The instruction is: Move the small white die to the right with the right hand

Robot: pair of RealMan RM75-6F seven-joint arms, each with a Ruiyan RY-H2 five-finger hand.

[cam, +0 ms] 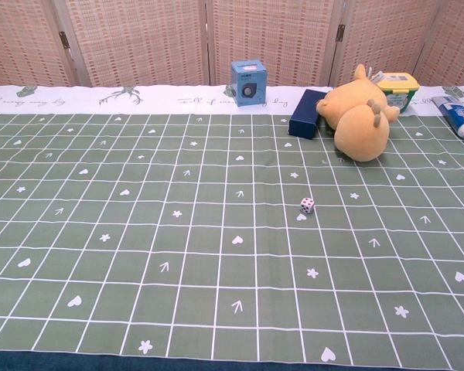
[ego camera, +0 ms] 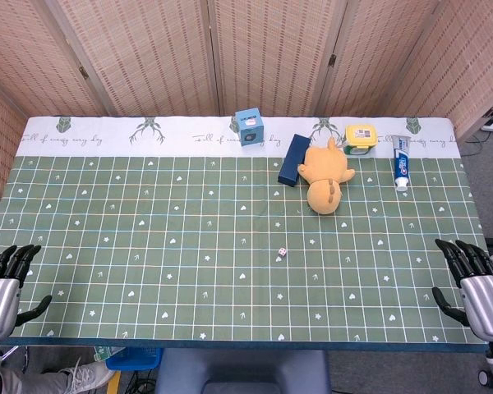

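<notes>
The small white die (ego camera: pixel 283 251) lies on the green checked tablecloth near the table's middle, and in the chest view the die (cam: pixel 307 205) shows red and dark pips. My right hand (ego camera: pixel 476 283) is held above the table's front right corner, fingers spread and holding nothing, well to the right of the die. At the front left corner my left hand (ego camera: pixel 4 283) is held the same way, fingers apart and empty. Neither hand appears in the chest view.
Along the far side stand a light blue box (ego camera: pixel 249 126), a dark blue box (ego camera: pixel 293 159), an orange plush toy (ego camera: pixel 325 175), a yellow-lidded container (ego camera: pixel 361 137) and a toothpaste tube (ego camera: pixel 401 161). Folding screens stand behind the table.
</notes>
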